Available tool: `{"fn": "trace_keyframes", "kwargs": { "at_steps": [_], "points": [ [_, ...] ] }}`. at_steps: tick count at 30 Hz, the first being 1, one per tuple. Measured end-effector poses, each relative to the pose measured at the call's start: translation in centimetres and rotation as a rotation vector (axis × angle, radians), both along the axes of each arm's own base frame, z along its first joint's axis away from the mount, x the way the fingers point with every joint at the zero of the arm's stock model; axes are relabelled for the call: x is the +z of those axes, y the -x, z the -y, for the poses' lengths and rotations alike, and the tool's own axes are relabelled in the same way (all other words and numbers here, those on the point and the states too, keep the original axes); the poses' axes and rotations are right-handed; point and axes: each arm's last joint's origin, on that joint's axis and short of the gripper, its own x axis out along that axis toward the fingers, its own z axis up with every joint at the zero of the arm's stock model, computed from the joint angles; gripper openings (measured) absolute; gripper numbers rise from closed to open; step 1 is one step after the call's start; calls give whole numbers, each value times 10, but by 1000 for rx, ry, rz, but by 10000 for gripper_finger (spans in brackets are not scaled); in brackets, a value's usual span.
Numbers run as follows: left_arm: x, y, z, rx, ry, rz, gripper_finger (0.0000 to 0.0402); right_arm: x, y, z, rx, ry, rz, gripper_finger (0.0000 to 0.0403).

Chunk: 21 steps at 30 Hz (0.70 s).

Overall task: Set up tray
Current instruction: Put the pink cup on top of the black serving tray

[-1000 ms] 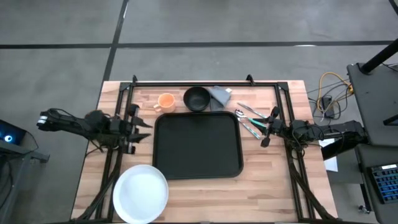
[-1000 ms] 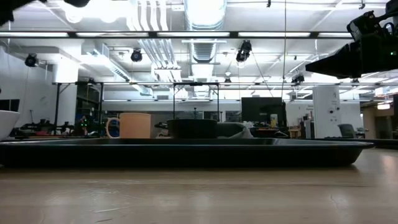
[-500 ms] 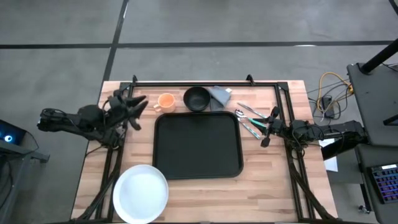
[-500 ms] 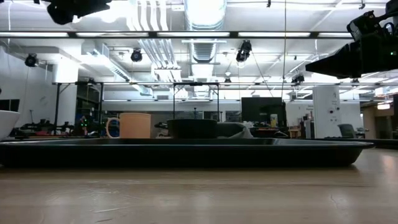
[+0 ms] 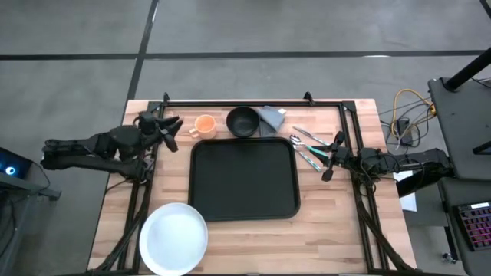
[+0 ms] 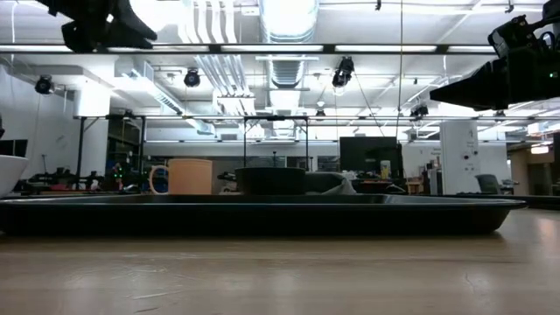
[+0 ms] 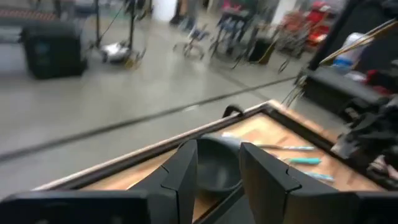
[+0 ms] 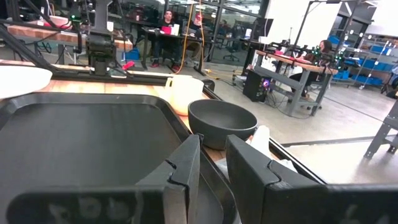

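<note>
The black tray [image 5: 244,178] lies flat on the middle of the table and touches no gripper; it also fills the right wrist view [image 8: 81,137] and the low view [image 6: 262,214]. My left gripper [image 5: 170,129] is open. It hovers off the tray's far-left corner, next to the orange cup [image 5: 204,126]. Its own view looks past the open fingers [image 7: 217,171] at the black bowl [image 7: 214,163]. My right gripper [image 5: 331,157] is open beside the tray's right edge, over the cutlery [image 5: 307,149], facing across the tray [image 8: 211,168].
The black bowl [image 5: 243,121] and a grey cloth [image 5: 270,116] sit just beyond the tray's far edge. A white plate [image 5: 173,238] rests at the near left. Black frame rails [image 5: 253,103] run along the far edge and both sides. People sit in the room beyond [image 8: 166,18].
My left arm has swung from beside the tray's left edge toward the far edge and come down a little, turning until its gripper points at the orange cup. My right arm and all the objects have stayed where they were.
</note>
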Motion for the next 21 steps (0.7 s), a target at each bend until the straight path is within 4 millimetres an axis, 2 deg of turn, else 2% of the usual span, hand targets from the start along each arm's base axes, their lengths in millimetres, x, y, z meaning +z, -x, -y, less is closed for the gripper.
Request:
{"fn": "trace_keyframes", "kwargs": {
  "at_steps": [3, 7, 16, 21],
  "points": [
    [-3, -6, -7, 26, 63, -58, 102, 0, 0, 0, 0, 0, 1, 68],
    [-7, -21, -20, -29, 162, -106, 101, 0, 0, 0, 0, 0, 0, 68],
    [-29, -48, -62, 27, 328, -282, 101, 0, 0, 0, 0, 0, 1, 68],
    [-46, -60, -77, -84, 443, -356, 101, 0, 0, 0, 0, 0, 1, 68]
  ]
}}
